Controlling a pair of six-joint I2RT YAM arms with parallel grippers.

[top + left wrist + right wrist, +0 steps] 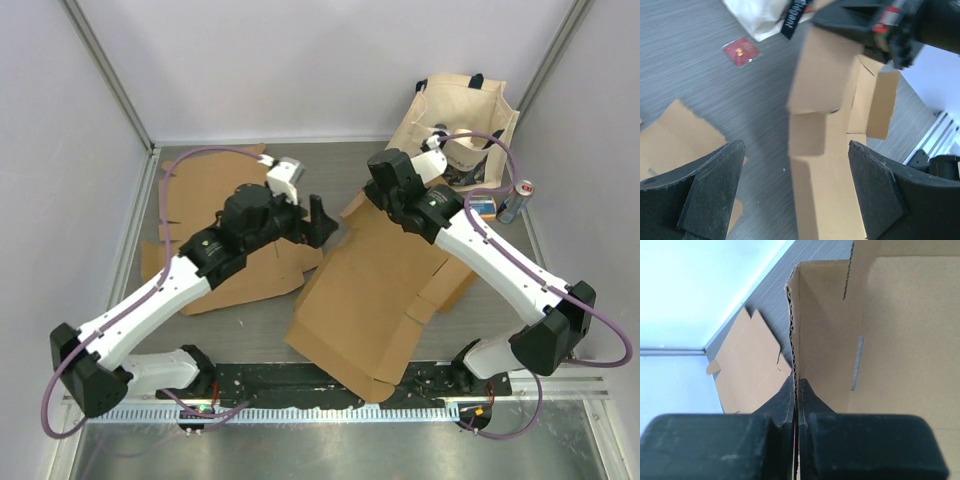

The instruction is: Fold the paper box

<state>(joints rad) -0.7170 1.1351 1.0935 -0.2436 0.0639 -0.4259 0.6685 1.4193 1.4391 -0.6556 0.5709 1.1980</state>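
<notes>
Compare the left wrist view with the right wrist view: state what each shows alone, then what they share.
Only the left wrist view: the left gripper with its jaws open wide and nothing between them, a red packet on the table, and a corner of a pale bag.

Only the right wrist view: the right gripper shut on a corrugated edge of the cardboard box, and a narrow slot cut in one panel.

Both: the cardboard box, the flat cardboard sheet beyond it, and the grey table.

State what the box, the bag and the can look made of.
Box: corrugated cardboard, matte brown; fluted edge shows in the right wrist view. Bag: probably cream fabric, soft creases, dark handles. Can: likely metal, shiny silver body.
</notes>
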